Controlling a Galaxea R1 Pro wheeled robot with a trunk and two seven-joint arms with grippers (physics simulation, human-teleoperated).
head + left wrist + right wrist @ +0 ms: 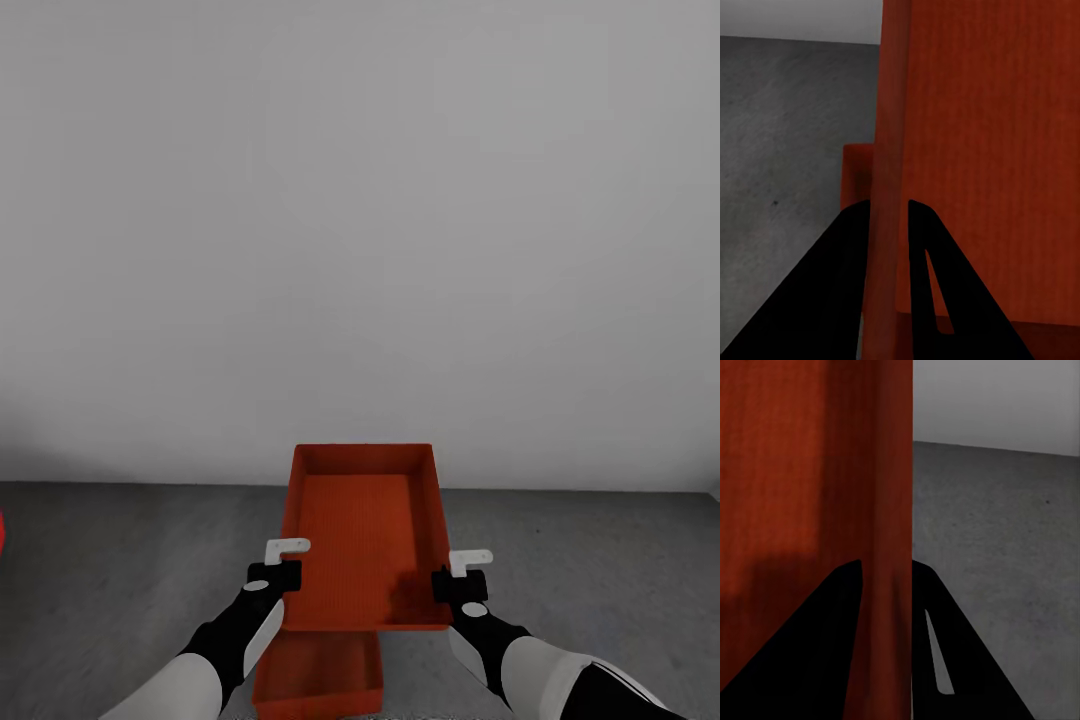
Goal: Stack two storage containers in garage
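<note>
I hold one orange-red storage container [365, 530] up in the air in the garage, open side up. My left gripper [280, 575] is shut on its left wall [886, 187], and my right gripper [458, 585] is shut on its right wall [892, 532]. The second storage container [320, 675] rests on the dark grey concrete floor [120, 570] directly below, close to my base and partly covered by the held one. In the left wrist view a corner of that lower container [856, 176] peeks out beside the held wall.
A plain pale grey wall [360, 220] rises just ahead, meeting the floor behind the containers. A small red sliver [2, 530] shows at the far left edge. Bare concrete [1005, 532] spreads on both sides.
</note>
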